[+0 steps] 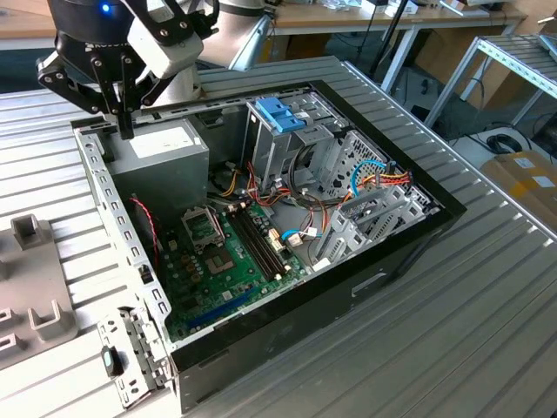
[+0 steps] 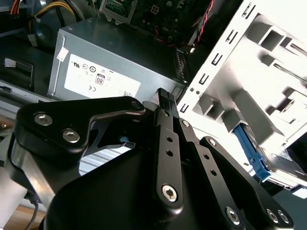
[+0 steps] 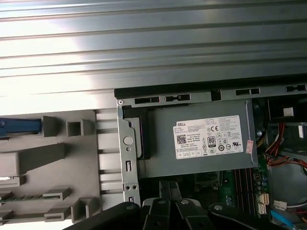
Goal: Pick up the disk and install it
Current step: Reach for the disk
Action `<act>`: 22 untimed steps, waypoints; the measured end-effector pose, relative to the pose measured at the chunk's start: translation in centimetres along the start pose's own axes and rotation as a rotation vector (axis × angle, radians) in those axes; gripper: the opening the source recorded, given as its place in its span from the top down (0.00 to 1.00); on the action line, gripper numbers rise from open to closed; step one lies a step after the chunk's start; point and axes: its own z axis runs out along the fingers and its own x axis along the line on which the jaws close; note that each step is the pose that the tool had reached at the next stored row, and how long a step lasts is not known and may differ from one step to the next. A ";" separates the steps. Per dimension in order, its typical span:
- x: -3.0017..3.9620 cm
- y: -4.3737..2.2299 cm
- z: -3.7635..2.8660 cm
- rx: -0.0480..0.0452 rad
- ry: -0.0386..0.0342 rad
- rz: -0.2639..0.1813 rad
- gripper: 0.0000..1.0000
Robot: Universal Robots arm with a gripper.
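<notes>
Ribbed metal bench [image 1: 487,287], open computer case [image 1: 348,292]: pincer [image 1: 127,131] closed up, empty.
It hangs above the power supply [image 1: 161,144]; disk [image 3: 19,126] nearby in the grey fixture [image 3: 53,153].

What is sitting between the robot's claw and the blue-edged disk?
The computer case's metal side wall lies between them: the gripper hangs by the grey power supply on one side, and the disk rests in the grey holder on the other. Nothing else visible intervenes.
</notes>
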 end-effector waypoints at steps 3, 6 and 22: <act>0.41 -0.03 -0.02 0.0001 0.0000 0.000 0.90; 0.72 -0.05 -0.02 0.0000 0.0000 0.000 0.90; 2.58 -0.19 -0.07 0.0000 0.0000 0.000 0.90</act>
